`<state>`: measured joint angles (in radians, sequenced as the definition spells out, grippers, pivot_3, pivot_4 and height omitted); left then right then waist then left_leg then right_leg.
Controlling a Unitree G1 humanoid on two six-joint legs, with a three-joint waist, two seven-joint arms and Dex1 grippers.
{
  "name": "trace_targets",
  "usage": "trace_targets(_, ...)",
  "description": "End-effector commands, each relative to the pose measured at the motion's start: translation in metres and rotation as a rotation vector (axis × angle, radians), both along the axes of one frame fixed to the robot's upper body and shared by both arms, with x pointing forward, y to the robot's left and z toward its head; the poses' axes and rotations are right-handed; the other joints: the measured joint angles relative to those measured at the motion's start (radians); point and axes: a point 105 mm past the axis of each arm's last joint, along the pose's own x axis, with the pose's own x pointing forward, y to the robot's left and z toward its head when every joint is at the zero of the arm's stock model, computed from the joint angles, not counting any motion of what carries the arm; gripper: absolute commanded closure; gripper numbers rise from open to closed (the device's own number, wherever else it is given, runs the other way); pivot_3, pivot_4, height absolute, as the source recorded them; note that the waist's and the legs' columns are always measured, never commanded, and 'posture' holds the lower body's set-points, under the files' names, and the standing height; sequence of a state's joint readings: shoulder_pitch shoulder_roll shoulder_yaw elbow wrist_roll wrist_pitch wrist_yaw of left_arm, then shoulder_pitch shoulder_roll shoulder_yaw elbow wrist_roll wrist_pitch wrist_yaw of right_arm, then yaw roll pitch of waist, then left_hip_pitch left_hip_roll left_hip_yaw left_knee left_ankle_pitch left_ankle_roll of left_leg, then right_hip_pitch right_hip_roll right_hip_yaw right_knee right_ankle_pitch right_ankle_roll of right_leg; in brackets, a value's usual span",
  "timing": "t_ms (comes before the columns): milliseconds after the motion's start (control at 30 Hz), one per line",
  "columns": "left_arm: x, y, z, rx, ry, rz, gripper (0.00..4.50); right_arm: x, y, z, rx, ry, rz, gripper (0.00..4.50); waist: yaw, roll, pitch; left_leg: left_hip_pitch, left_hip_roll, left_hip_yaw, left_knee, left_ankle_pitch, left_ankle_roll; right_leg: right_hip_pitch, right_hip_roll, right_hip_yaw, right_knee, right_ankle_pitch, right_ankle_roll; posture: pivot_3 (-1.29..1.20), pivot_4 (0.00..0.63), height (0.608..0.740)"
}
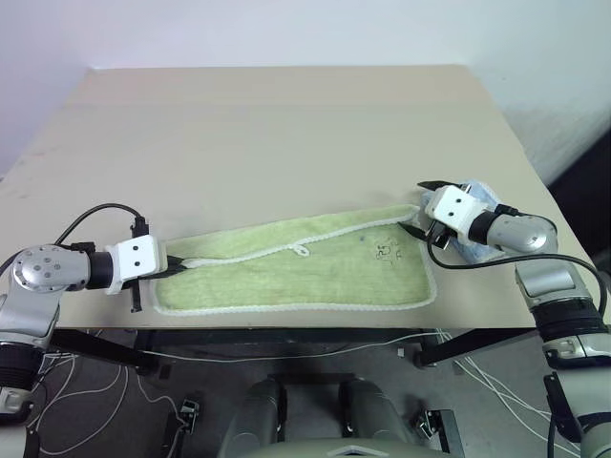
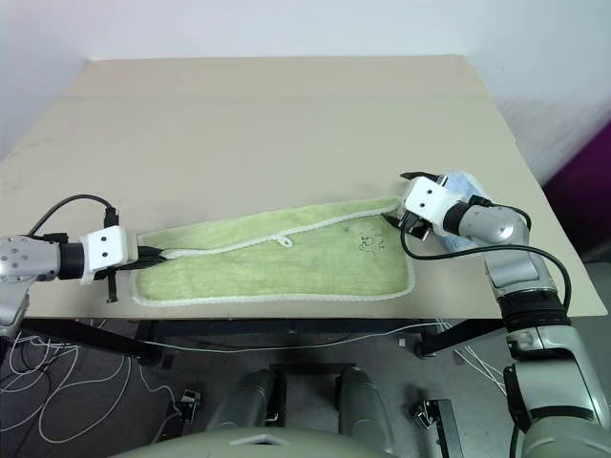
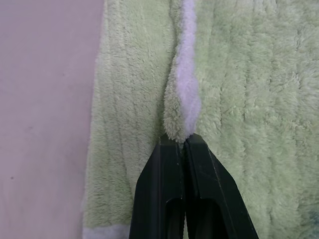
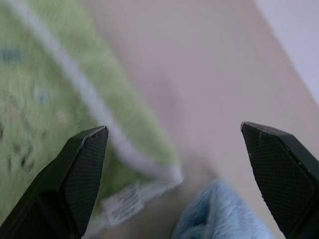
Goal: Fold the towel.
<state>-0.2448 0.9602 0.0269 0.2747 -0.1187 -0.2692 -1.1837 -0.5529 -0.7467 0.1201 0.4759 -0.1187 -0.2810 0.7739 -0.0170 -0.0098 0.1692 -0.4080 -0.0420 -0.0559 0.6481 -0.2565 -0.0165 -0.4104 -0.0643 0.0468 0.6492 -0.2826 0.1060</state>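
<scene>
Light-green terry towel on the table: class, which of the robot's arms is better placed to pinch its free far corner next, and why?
Right. The right gripper, open, hovers by the light-green terry towel's corner; the left gripper is shut on the opposite end.

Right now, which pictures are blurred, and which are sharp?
Right wrist view: towel, table and light-blue towel are soft, the open fingers sharp. Left wrist view: terry pile crisp around the shut left gripper. Head views: evenly lit, sharp.
</scene>
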Motion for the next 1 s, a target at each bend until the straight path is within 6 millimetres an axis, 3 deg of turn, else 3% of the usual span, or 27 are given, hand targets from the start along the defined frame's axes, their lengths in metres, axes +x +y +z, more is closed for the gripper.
trace_targets(33, 0.001, 0.002, 0.004, -0.005, -0.039, 0.005, 4.48, 0.003, -0.002, 0.015, -0.077, -0.067, 0.049, 0.00, -0.001, 0.000, 0.000, 0.000, 0.000, 0.000, 0.000, 0.000, 0.000, 0.000, 0.000, 0.000, 0.000, 0.000, 0.000, 0.00, 0.150, 0.740)
trace_targets(433, -0.002, -0.001, -0.002, -0.016, -0.037, 0.002, 4.48, 0.018, -0.003, 0.008, -0.217, -0.183, 0.058, 0.00, -0.001, 0.000, 0.000, 0.000, 0.000, 0.000, 0.000, 0.000, 0.000, 0.000, 0.000, 0.000, 0.000, 0.000, 0.000, 0.00, 0.150, 0.740)
trace_targets(867, 0.006, -0.010, -0.003, 0.004, -0.049, -0.030, 4.50, 0.014, 0.003, 0.014, -0.213, -0.219, 0.110, 4.30, 0.000, 0.000, 0.000, 0.000, 0.000, 0.000, 0.000, 0.000, 0.000, 0.000, 0.000, 0.000, 0.000, 0.000, 0.000, 0.00, 0.150, 0.740)
trace_targets(1000, 0.015, -0.017, 0.002, 0.001, -0.063, -0.052, 4.50, 0.012, 0.004, 0.016, -0.203, -0.233, 0.112, 4.41, 0.000, 0.000, 0.000, 0.000, 0.000, 0.000, 0.000, 0.000, 0.000, 0.000, 0.000, 0.000, 0.000, 0.000, 0.000, 0.00, 0.150, 0.740)
